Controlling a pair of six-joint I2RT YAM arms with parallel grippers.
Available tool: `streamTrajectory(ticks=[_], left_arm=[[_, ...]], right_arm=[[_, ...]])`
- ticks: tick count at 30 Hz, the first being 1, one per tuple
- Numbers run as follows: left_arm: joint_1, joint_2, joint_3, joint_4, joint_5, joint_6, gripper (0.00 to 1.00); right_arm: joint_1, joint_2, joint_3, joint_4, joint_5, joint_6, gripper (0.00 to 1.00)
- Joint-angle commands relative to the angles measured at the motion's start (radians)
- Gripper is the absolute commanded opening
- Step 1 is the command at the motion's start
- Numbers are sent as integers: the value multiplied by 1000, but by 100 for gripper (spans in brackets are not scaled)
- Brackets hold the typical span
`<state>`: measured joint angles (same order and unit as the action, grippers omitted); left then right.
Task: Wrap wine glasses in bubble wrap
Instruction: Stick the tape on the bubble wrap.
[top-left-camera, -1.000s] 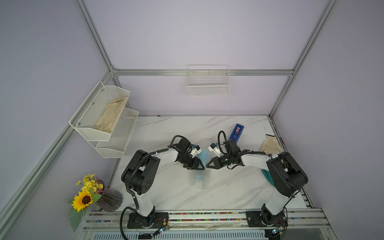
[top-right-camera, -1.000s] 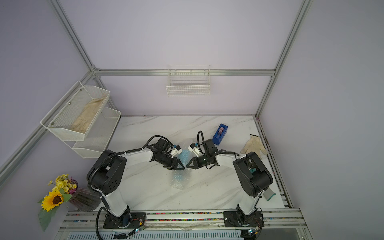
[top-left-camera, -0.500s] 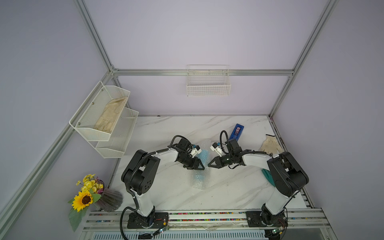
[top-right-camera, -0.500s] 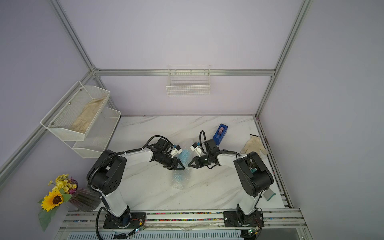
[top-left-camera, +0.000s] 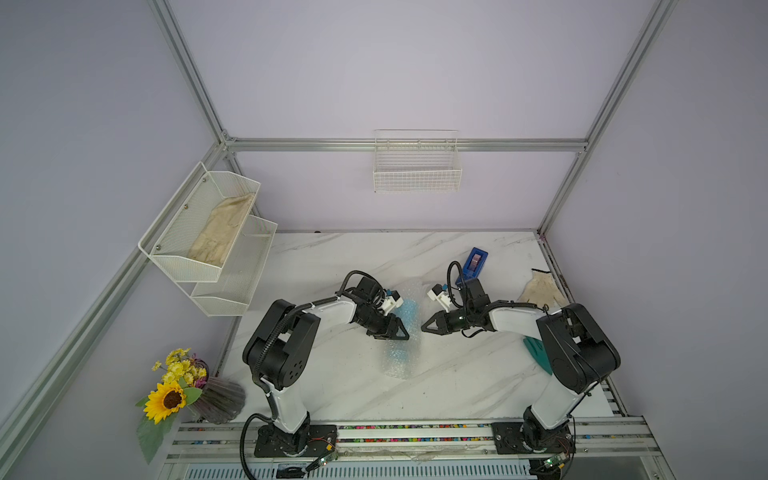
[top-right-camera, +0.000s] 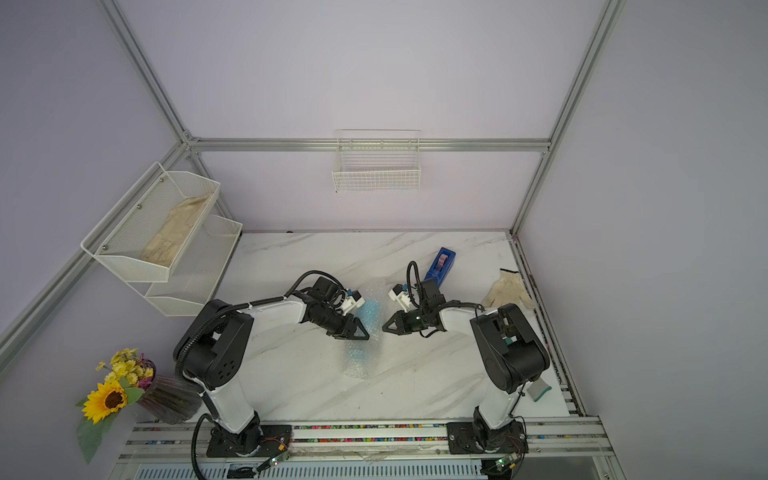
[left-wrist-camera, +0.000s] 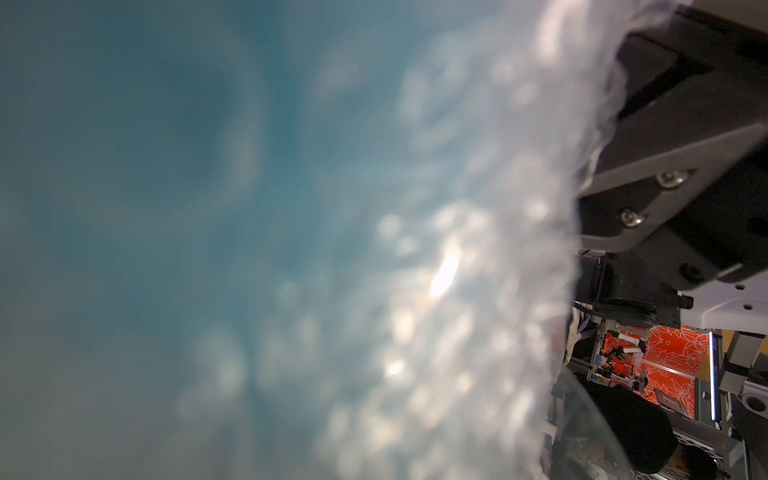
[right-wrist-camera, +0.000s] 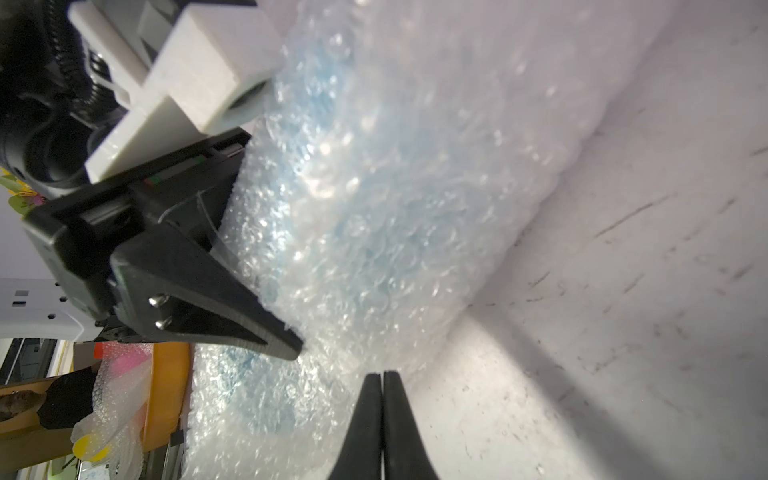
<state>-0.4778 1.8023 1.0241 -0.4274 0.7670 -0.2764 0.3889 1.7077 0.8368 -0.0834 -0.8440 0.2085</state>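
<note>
Goblet (top-left-camera: 405, 312): lying on its side on the tabletop (top-left-camera: 457, 382), near the tape dispenser (top-left-camera: 473, 264), closer to the arm bases than it and toward the left arm's side.
Long axis: runs from the dispenser's end down toward the arm bases, a touch askew. Blue glows through at both ends, but which is bowl and which is foot I can't tell under the wrap.
Bubble wrap (top-left-camera: 397, 365): rolled round the goblet, with spare sheet trailing past the end farthest from the dispenser. No tape visible on it.
Left pincer (top-left-camera: 402, 335): clamped on the roll from the side away from the dispenser, one finger pressing the wrap, its partner hidden behind.
Right pincer (right-wrist-camera: 381, 399): fingers together, empty, tips just beside the roll on the dispenser's side.
Risk: my read is that nothing pins the loose edge, so the springy wrap could unroll. The round goblet could also roll, or slip out of an open end if lifted.
</note>
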Motion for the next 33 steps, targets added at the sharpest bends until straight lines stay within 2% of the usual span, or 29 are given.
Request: streamTrajectory(ticks=[1, 4, 8, 20, 27, 33], left_arm=[[4, -26, 81, 5, 28, 16, 50], [5, -25, 82, 5, 28, 16, 50], [4, -23, 83, 4, 29, 15, 50], [4, -22, 83, 7, 31, 14, 50], [4, -25, 79, 9, 32, 14, 50], [5, -25, 82, 10, 29, 13, 50]], right_arm=[[3, -97, 22, -7, -26, -15, 7], [27, -140, 23, 68, -58, 41, 7], [74, -123, 38, 151, -58, 113, 7], [144, 2, 70, 241, 29, 179, 8], [150, 18, 85, 289, 138, 245, 8], [159, 26, 76, 354, 131, 312, 9]])
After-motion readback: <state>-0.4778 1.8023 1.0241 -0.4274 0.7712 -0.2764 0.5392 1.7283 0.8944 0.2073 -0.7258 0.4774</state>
